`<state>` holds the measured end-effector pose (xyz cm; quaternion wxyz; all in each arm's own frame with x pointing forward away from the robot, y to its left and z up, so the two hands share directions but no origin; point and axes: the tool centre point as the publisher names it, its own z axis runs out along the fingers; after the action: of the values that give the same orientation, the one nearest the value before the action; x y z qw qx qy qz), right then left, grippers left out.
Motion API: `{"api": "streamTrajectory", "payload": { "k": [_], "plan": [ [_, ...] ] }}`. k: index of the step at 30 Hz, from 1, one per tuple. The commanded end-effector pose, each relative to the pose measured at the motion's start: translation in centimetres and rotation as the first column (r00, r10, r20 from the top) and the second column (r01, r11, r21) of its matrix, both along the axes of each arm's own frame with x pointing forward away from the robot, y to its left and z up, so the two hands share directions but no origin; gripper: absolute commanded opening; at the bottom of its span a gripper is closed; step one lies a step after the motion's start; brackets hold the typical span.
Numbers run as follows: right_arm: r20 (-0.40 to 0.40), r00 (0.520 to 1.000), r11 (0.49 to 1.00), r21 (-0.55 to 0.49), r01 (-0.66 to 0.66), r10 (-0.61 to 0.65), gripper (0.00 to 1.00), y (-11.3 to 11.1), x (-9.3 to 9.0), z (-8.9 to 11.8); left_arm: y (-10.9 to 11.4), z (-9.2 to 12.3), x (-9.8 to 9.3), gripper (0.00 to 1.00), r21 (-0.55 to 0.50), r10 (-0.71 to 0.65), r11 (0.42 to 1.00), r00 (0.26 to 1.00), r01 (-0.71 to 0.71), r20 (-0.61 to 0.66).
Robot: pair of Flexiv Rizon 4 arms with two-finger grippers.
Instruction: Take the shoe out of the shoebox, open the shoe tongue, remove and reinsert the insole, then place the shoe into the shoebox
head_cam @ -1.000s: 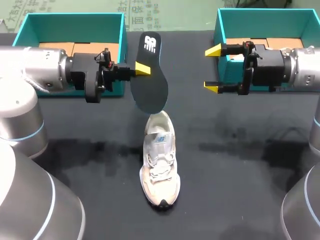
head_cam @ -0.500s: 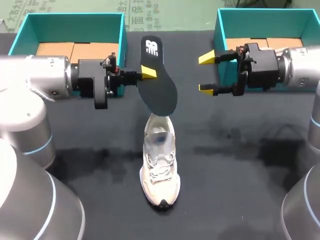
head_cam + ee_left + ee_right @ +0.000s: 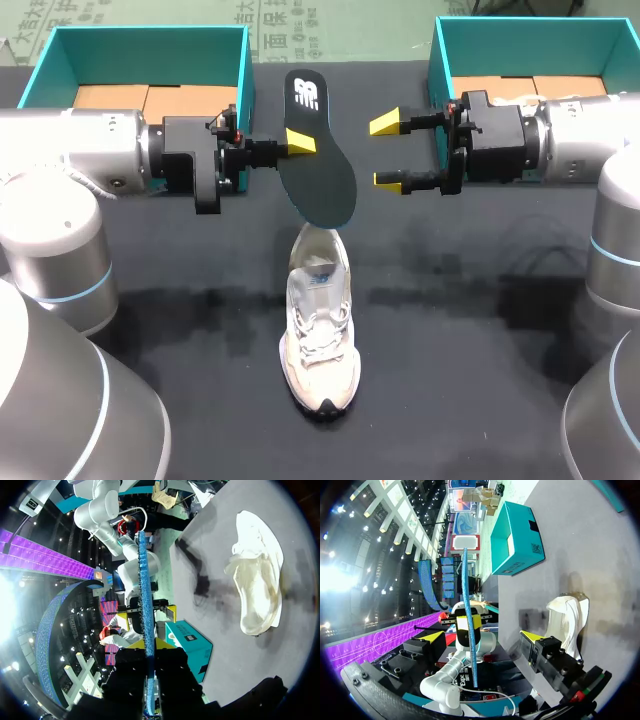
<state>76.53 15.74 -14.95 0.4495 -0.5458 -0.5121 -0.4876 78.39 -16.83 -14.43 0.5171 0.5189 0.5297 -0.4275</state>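
Holding the insole point(image 3: 318, 150) pinched by one long edge in my left tool point(image 3: 300, 143), I have it hanging above the middle of the worktop point(image 3: 480, 380), its broad forefoot end down and just over the heel opening of the shoe point(image 3: 320, 330). The white sneaker stands on its sole, toe toward the near edge. My right tool point(image 3: 388, 151) is spread wide and grips nothing, level with the insole and just beside its free edge.

I judge this to be the reinsertion step. To do it well, the forefoot end should enter the collar first and slant toward the toe rather than drop straight onto the heel. The thin insole will likely buckle if pushed from high up, so a second pinch lower down with the right tool should help. From the left wrist the insole point(image 3: 145, 605) shows edge-on and straight between my fingers, with the shoe point(image 3: 257, 590) off to one side, so it needs lining up with the opening first. I cannot tell how far the tongue is pulled back, and a closed tongue could block the slide.

The left shoebox point(image 3: 140, 35) sits at the far left corner and shows only brown cardboard point(image 3: 150, 98) on its floor. The right shoebox point(image 3: 530, 25), at the far right corner, shows the same lining, partly hidden by my right arm. Neither holds the shoe.
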Motion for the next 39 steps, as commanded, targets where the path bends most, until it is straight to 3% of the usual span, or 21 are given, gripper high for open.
{"api": "streamTrajectory", "payload": {
  "k": [1, 15, 19, 23, 25, 27, 39],
  "plan": [
    [-0.007, 1.000, 0.999, -0.032, -0.016, 0.016, 1.00, 0.5, 0.3, 0.1, -0.5, -0.4, 0.8, 0.00, -0.007, -0.004, 1.000, 1.000, 0.004, -0.006],
    [0.072, 0.994, 0.996, -0.039, -0.080, 0.083, 1.00, 3.6, -0.5, -0.3, -1.2, -1.0, 3.3, 0.00, -0.023, -0.042, 0.999, 0.998, 0.043, 0.047],
    [0.086, 0.993, 0.996, -0.034, -0.079, 0.082, 0.91, 4.2, -0.7, -0.4, -1.4, -1.0, 3.4, 0.00, -0.033, -0.061, 0.997, 0.995, 0.064, 0.078],
    [0.098, 0.990, 0.995, -0.028, -0.098, 0.100, 0.73, 4.9, -0.7, -0.6, -1.6, -1.1, 3.3, 0.00, -0.034, -0.089, 0.995, 0.991, 0.093, 0.095],
    [0.107, 0.989, 0.994, -0.031, -0.102, 0.104, 0.58, 5.3, -0.7, -0.6, -1.7, -1.0, 3.2, 0.00, -0.040, -0.101, 0.994, 0.990, 0.105, 0.098],
    [0.109, 0.988, 0.994, -0.031, -0.105, 0.108, 0.51, 5.5, -0.7, -0.6, -1.7, -1.0, 3.2, 0.00, -0.040, -0.104, 0.993, 0.990, 0.108, 0.099],
    [0.130, 0.984, 0.993, -0.028, -0.115, 0.118, 0.40, 6.3, -0.5, -0.6, -1.9, -1.2, 2.9, 0.00, -0.048, -0.110, 0.992, 0.989, 0.115, 0.095]
  ]
}}
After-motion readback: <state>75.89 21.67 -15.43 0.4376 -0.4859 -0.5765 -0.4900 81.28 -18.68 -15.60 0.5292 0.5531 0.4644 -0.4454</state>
